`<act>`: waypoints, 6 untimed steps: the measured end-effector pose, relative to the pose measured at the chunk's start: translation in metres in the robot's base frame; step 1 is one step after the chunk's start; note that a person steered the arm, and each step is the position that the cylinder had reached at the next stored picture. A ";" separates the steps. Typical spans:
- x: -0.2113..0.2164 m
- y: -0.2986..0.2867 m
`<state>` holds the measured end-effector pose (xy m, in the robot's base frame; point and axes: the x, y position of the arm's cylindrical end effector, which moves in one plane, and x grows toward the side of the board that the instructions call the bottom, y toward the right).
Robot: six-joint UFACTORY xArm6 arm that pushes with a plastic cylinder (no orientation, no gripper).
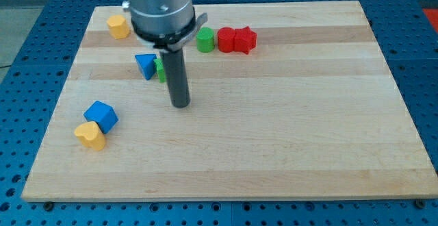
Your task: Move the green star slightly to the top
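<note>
The green star lies at the board's upper left, mostly hidden behind my rod; only a green sliver shows, touching the right side of a blue triangle. My tip rests on the board just below and slightly right of the green star, a short way from it. A green cylinder stands further up and to the right.
Two red blocks sit side by side right of the green cylinder. A yellow block is at the top left. A blue cube and a yellow heart-like block touch at the lower left. The wooden board lies on a blue perforated table.
</note>
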<state>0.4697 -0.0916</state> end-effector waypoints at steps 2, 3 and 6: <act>-0.045 -0.009; -0.077 -0.009; -0.078 -0.023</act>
